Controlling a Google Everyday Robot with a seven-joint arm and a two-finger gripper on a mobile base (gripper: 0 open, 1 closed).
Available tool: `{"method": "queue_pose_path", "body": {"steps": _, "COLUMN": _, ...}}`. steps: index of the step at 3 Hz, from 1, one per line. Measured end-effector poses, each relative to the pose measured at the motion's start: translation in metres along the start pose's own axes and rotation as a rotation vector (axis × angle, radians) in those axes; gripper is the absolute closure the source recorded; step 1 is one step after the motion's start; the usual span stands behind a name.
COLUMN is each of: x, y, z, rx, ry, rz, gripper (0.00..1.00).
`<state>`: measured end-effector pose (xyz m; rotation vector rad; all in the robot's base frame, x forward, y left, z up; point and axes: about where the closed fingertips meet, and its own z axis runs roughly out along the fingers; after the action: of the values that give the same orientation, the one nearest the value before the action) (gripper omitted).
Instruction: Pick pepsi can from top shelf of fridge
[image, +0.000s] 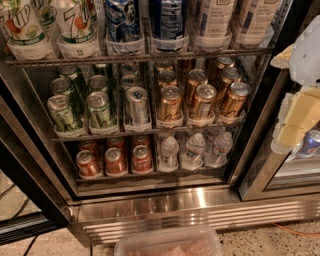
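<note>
Pepsi can (122, 20) stands upright at the front edge of the top shelf (200, 53), left of centre, with only its lower body in view. It sits in a clear lane tray (125, 48) behind the front rail. Judged purpose: the tray and rail keep each row in line and stop cans sliding out of the fridge (165, 210).

Neighbours, left to right:
- 7UP bottles (75, 25) fill the left end of the shelf, the nearest just beside the can.
- A second blue can (167, 20) occupies the next lane to the right.
- White bottles (212, 20) take the right end.

Clearance on both sides of the target is narrow. A frontal approach over the rail appears the least obstructed.

Lower racks hold green cans (80, 102), one silver can (136, 105), gold cans (202, 100), red cans (115, 160) and small water bottles (195, 150). None of these obstruct the target.

Gripper (296, 125) is at the right edge of the view, outside the open compartment, in front of the door frame, below shelf level and well apart from the target. Whether it is released or clenched cannot be told. A small blue can (311, 144) shows just beside its lower end; that can is not held but stands behind the neighbouring glass.
</note>
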<state>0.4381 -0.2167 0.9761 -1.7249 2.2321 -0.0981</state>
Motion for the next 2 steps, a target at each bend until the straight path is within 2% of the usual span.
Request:
{"method": "queue_pose_path", "body": {"steps": 1, "x": 0.0000, "y": 0.0000, "z": 0.0000, "rx": 0.000, "ry": 0.000, "rz": 0.000, "gripper": 0.00}}
{"method": "queue_pose_path", "body": {"steps": 2, "x": -0.0067, "y": 0.0055, "z": 0.0027, "rx": 0.019, "ry": -0.058, "rz": 0.052, "gripper": 0.00}}
